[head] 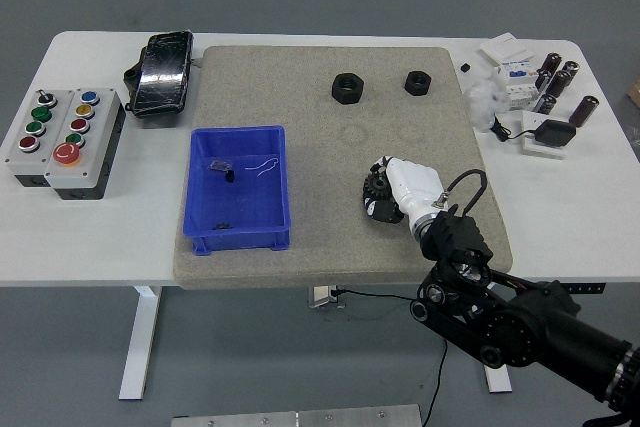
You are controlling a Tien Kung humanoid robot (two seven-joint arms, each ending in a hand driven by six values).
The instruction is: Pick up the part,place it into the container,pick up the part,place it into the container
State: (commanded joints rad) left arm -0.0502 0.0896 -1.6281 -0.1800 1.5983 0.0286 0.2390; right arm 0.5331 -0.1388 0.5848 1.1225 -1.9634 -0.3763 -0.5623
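My right hand (385,192), white-backed with black fingers, is curled around a black gear-like part (377,187) on the grey mat (330,97), right of the blue container (237,187). The part is mostly visible between the fingers. Two black hex nuts lie at the far side of the mat, a larger one (347,88) and a smaller one (417,82). The blue container holds a few small bits. My left arm is out of view.
A button box (63,140) stands at the left of the table. A black device (160,72) lies at the mat's far left corner. Cylinders, white parts and an adapter (535,97) crowd the table's far right.
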